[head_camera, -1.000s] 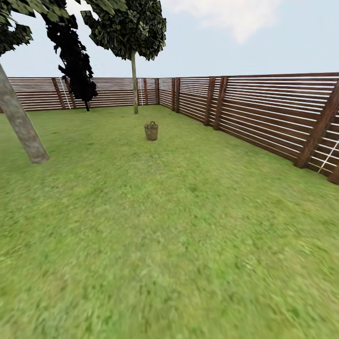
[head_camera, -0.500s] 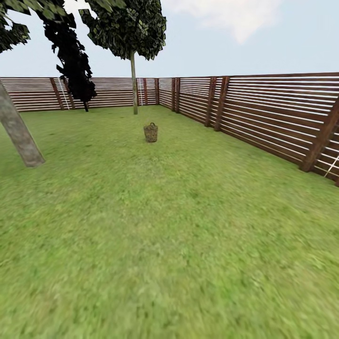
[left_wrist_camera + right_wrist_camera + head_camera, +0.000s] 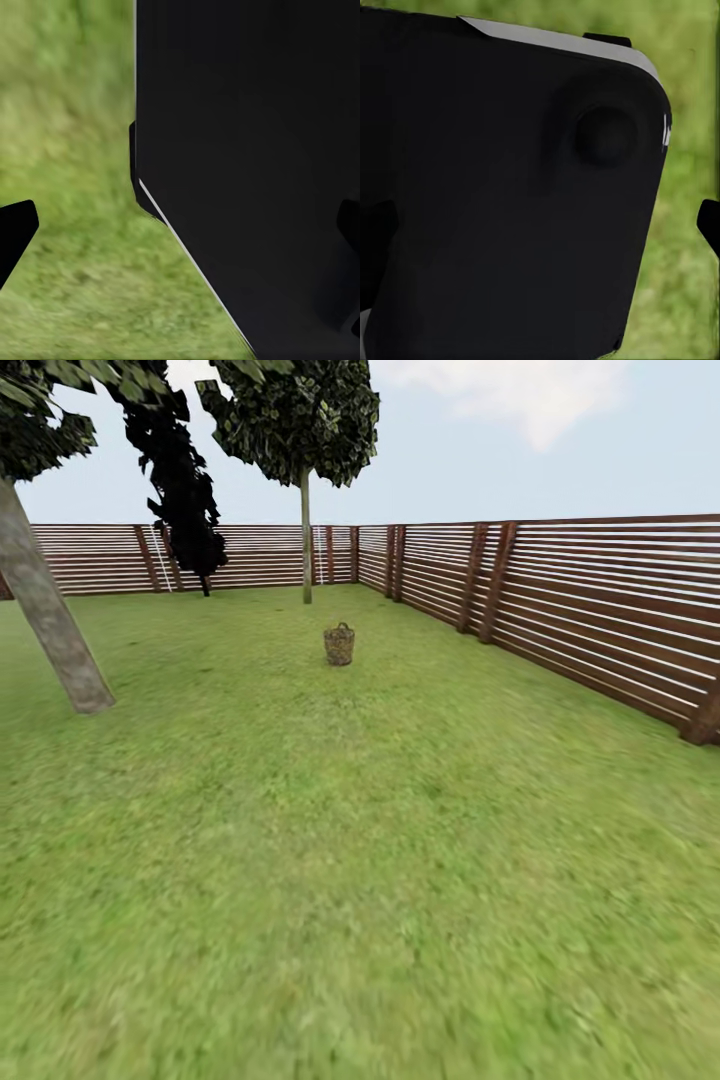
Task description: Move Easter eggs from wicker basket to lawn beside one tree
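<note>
The wicker basket [image 3: 339, 645] stands small and far off on the lawn [image 3: 360, 880], near the middle of the head view. Whatever it holds is hidden at this distance, so the Easter eggs are out of sight. A thick, pale grey-beige tree trunk [image 3: 55, 625] leans at the left, well to the left of the basket. My left gripper [image 3: 182, 229] hangs over grass beside a black part of my body, its dark fingertips [image 3: 16, 232] far apart with nothing between them. The right gripper [image 3: 544, 225] is likewise open, one fingertip [image 3: 709, 225] at the picture's edge.
A brown slatted fence [image 3: 590, 610] runs along the right side and across the back of the garden. A thin-stemmed leafy tree [image 3: 306, 540] stands behind the basket, and a black-foliaged tree [image 3: 185, 490] by the back fence. Open grass lies between me and the basket.
The whole head view has shifted: basket, trees and fence now sit further right in the picture and slightly lower. The camera has moved; nothing on the lawn has.
</note>
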Robot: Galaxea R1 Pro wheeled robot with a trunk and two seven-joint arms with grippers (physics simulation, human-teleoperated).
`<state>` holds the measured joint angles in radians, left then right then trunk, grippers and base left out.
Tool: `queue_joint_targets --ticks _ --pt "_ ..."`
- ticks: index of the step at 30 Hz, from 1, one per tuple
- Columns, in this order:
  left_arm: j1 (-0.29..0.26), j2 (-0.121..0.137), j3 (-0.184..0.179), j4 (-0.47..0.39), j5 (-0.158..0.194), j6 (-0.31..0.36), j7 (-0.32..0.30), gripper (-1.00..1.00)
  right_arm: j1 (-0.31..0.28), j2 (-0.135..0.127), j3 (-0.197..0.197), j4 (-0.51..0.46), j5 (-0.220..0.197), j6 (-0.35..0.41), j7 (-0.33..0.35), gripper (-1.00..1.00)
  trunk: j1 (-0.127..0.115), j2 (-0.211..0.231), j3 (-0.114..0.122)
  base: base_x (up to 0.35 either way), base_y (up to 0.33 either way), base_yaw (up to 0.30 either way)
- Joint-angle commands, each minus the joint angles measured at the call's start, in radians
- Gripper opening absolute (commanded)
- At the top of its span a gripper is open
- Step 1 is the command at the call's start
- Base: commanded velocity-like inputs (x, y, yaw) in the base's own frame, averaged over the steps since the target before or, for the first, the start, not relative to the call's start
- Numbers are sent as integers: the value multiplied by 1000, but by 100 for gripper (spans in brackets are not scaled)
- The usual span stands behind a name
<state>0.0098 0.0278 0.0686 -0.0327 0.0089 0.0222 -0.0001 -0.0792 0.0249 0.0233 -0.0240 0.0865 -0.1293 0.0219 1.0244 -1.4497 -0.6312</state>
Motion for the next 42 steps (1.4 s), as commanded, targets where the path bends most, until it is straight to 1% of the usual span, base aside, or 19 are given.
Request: queue_joint_targets --ticks 1,4,7,18,42 --pt "1 0 7 -3 1 2 0 100 -1 0 1 1 9 -4 0 100 1 0 -1 340 0 288" --pt "1 0 6 -3 1 2 0 100 -1 1 1 1 8 -4 0 100 1 0 -1 340 0 284" --pt "1 0 6 -3 0 2 0 100 -1 1 3 1 7 -4 0 100 1 0 -1 340 0 55" --pt "1 0 5 -3 0 4 -1 100 -1 5 3 3 9 -3 0 100 1 0 -1 340 0 4" --pt "1 -2 5 -3 0 3 -1 100 -1 5 3 4 11 1 0 100 1 0 -1 340 0 0"
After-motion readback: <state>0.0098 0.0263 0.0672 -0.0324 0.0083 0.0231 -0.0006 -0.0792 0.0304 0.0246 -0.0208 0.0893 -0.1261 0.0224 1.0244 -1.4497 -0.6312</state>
